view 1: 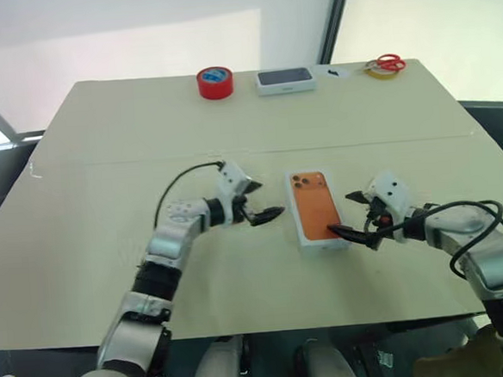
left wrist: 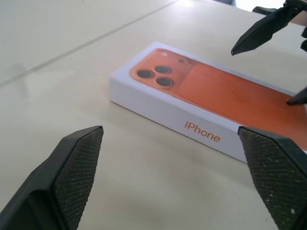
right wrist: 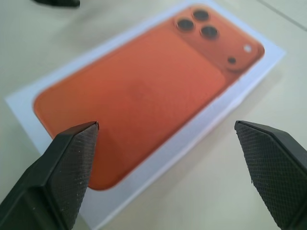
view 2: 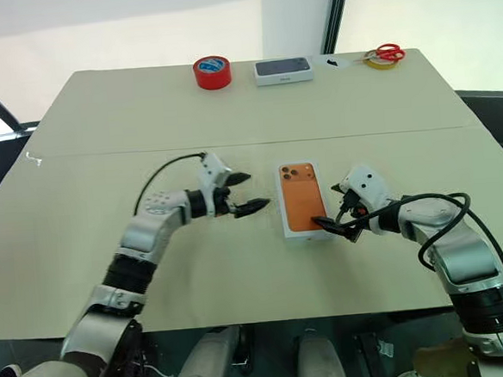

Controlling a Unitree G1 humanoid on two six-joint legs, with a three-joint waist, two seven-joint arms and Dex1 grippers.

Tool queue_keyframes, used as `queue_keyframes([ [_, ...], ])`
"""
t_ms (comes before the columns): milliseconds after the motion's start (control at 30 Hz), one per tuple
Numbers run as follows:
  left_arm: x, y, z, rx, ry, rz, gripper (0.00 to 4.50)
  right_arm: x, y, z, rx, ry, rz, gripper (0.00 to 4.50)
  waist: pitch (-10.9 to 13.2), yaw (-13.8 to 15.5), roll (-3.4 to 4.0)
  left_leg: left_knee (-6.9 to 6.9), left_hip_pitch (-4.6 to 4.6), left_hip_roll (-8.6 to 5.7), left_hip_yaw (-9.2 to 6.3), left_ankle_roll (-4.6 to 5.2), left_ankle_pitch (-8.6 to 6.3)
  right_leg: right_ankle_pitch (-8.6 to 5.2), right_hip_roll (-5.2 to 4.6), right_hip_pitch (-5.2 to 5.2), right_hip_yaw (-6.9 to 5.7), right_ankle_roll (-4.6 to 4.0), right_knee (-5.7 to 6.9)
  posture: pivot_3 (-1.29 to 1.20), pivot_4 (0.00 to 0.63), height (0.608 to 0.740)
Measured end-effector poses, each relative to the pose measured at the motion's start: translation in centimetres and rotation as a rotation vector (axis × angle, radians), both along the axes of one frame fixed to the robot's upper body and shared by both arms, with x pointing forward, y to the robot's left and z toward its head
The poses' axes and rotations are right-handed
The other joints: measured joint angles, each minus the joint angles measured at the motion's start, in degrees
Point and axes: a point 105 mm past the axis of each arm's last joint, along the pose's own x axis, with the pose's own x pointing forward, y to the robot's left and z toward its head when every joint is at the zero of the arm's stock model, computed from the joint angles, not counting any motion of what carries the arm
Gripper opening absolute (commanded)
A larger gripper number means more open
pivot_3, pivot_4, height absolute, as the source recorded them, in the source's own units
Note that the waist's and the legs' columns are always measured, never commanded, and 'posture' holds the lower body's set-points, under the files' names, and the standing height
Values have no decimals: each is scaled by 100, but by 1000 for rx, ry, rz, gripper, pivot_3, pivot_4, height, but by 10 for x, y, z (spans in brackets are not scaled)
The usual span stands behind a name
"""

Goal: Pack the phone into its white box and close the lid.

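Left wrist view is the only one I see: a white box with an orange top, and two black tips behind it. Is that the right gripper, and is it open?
Observer: Yes. The right gripper is open, at the near right corner of the white box, and holds nothing.
Operator: Is my left gripper away from the box?
Observer: The left gripper is open too, beside the box's left side and apart from it.
Operator: What else lies on the table?
Observer: Along the far edge there are a red tape roll, a second box with a dark top, and scissors.
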Motion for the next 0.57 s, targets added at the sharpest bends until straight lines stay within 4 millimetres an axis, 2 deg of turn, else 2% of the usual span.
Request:
queue_keyframes([
  [133,-9,61,6,75,-32,66,4474,-6,-21,21,-1,-58,28,4449,4,12,9,-2,8,0,0,-10,-6,-1,-1,4,0,-3,0,0,150,738],
  [233,-14,94,7,90,-23,133,4474,-8,-37,22,-12,-63,26,4449,5,23,9,-2,6,-1,0,-9,-7,-2,-4,3,1,-6,-2,0,150,738],
  [333,-19,136,21,76,-22,245,4474,-11,-60,19,-38,-36,-14,4449,6,4,10,-5,5,-2,1,-8,-8,-2,-5,0,4,-6,-3,0,150,738],
  [433,-24,153,29,67,-29,289,4474,-11,-65,20,-40,-40,-19,4449,6,0,13,-10,7,-2,1,-8,-8,-2,-6,-2,6,-6,-3,0,150,738],
  [567,-35,167,16,93,28,315,4474,-12,-66,19,-41,-42,-15,4449,9,-2,19,-18,5,-2,3,-9,-8,-2,-6,-9,9,-6,-3,0,150,738],
])
